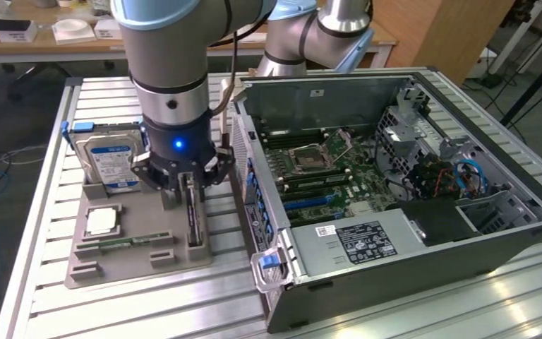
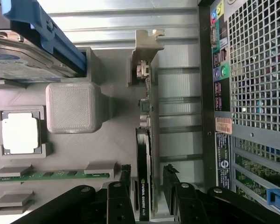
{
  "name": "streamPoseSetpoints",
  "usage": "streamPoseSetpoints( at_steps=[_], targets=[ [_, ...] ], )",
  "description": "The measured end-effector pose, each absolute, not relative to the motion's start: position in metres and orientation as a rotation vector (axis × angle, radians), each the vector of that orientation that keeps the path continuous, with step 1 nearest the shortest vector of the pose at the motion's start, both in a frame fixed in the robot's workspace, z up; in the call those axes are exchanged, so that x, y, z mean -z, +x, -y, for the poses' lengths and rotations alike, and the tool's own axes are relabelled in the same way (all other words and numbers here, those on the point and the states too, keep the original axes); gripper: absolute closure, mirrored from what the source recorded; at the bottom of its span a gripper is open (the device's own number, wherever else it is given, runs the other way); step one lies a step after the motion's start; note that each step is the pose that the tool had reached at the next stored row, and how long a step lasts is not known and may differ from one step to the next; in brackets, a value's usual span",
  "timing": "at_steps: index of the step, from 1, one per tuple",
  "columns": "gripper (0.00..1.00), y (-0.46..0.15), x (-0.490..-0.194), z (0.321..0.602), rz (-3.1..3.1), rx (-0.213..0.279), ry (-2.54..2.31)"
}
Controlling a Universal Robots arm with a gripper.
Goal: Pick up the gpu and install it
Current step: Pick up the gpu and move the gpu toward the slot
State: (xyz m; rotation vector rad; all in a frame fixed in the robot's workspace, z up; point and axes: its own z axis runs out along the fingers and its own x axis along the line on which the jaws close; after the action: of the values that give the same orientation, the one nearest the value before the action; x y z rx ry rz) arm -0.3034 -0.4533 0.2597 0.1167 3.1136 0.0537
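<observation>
Exterior view, lower left of frame: the gpu (image 1: 194,212) stood on edge in a slot of the grey tray (image 1: 125,265), just beside the open computer case (image 1: 497,244). In the wrist view I read "NVIDIA QUADRO" along its edge. My jaws stood open, with fingers (image 2: 170,179) flanking the card. A narrow strip of slatted tabletop (image 2: 177,112) separated tray and case.

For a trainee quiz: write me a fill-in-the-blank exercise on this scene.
1. The gpu stands on its ___ in the gray tray.
2. The jaws of the gripper stand open, one on each side of the ___.
3. The memory stick in the tray is coloured ___.
Missing words: edge; gpu; green.
</observation>
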Motion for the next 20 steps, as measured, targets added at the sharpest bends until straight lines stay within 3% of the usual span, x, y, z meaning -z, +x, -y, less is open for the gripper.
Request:
streamPoseSetpoints(
  at_steps=[20],
  targets=[
    [0.59,-0.303,-0.238,0.447,-3.114,-0.043,0.116]
  ],
)
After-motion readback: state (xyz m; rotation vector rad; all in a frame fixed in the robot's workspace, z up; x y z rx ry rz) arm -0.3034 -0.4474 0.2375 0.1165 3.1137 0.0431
